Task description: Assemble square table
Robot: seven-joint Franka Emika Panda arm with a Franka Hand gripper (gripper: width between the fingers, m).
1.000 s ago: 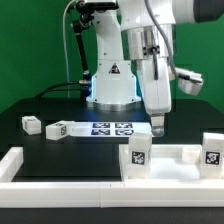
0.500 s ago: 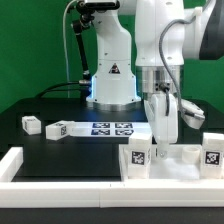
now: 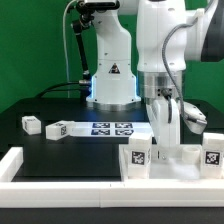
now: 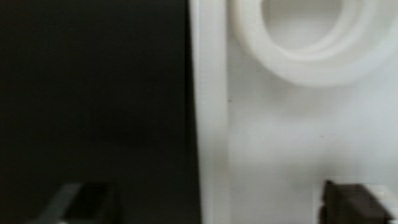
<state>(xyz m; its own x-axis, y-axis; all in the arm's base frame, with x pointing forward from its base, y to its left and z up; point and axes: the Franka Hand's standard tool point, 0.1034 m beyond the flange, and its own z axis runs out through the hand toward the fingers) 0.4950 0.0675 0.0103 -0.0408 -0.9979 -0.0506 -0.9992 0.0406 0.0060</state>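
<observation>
2 fingers (image 4: pixel 68 203) stand wide apart, holding nothing; gripper (image 3: pixel 166 136) hangs just above the square panel (image 3: pixel 182 154); panel's rim edge runs between the fingers, crosswise to their closing line; judged ready to close.

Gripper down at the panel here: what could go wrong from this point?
1. The open gripper straddles the panel edge, with one finger over the bare table. A shallow or off-centre close could slip or tilt the panel.
2. In the exterior view, an upright leg stands close beside the gripper. A sideways move might knock it.
</observation>
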